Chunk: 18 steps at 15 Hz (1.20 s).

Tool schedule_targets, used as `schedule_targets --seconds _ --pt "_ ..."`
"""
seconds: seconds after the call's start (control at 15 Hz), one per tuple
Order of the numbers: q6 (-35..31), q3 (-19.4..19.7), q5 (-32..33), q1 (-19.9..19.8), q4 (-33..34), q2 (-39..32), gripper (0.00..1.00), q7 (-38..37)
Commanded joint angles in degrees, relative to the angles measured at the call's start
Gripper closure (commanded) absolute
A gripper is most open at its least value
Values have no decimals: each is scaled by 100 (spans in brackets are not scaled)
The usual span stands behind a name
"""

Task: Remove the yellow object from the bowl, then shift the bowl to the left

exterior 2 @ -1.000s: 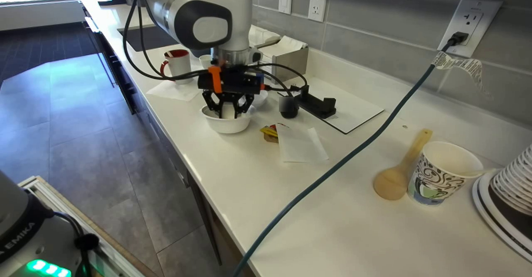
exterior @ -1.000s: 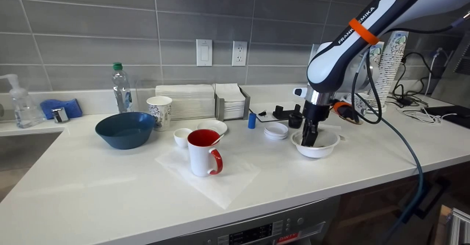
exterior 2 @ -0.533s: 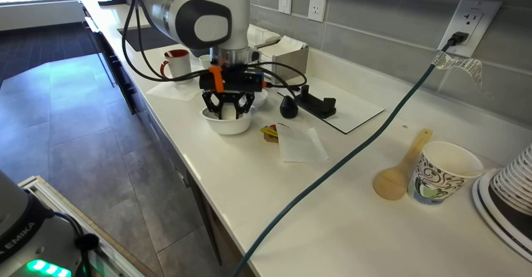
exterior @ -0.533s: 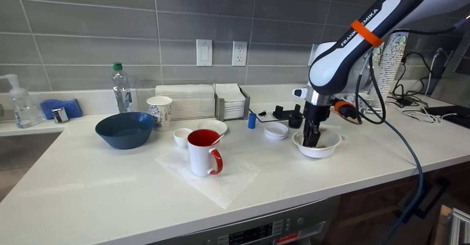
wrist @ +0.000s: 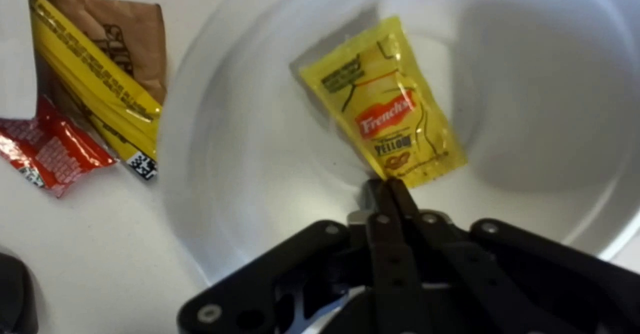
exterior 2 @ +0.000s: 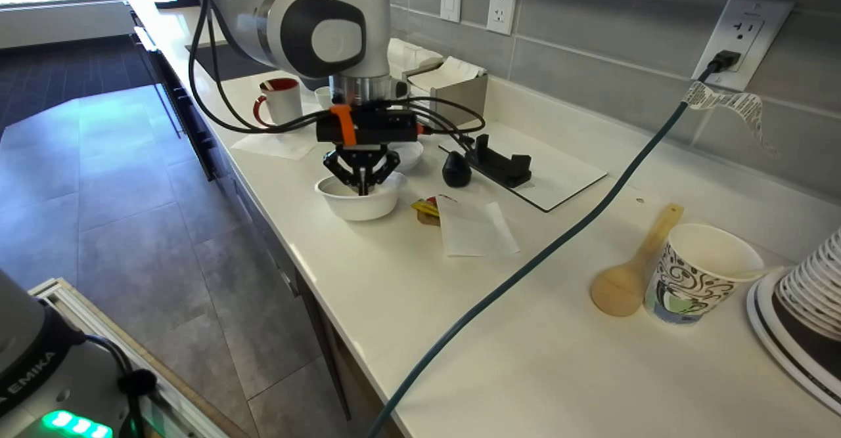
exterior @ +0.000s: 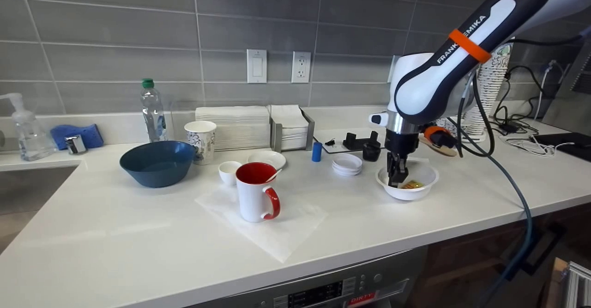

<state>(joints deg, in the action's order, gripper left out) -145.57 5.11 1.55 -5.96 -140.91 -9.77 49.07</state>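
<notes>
As step's prob. removal, black fingers close beside flat yellow foil pkt. (upper ctr., wrist view) in round white plastic bowl; gripping it s/b next.

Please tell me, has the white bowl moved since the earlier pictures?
Yes. In an exterior view, the white bowl has shifted toward the picture's right, farther from the stack of small white dishes, which stayed in place.

In an exterior view: gripper, fingers together, reaches into white bowl, left of centre. Red-lined mug, upper left. Wooden spoon beside patterned cup, lower right.
</notes>
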Motion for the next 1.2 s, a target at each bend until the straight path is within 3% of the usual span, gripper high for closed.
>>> schedule_targets --seconds 0.0,0.47,0.67,0.87,0.93,1.0,1.13 --pt "198 -59 65 -106 -138 294 100 -65" --pt "846 22 -497 -158 -88 1117 100 181" --pt "1247 109 -254 -114 -55 1186 100 -19" --pt "1247 168 -182 -121 -52 1102 100 -100" --pt "1226 183 -235 -123 -47 1067 92 -72" --pt "1137 195 -305 -121 -63 1019 73 -9" --pt "1032 201 -405 -116 -101 950 60 53"
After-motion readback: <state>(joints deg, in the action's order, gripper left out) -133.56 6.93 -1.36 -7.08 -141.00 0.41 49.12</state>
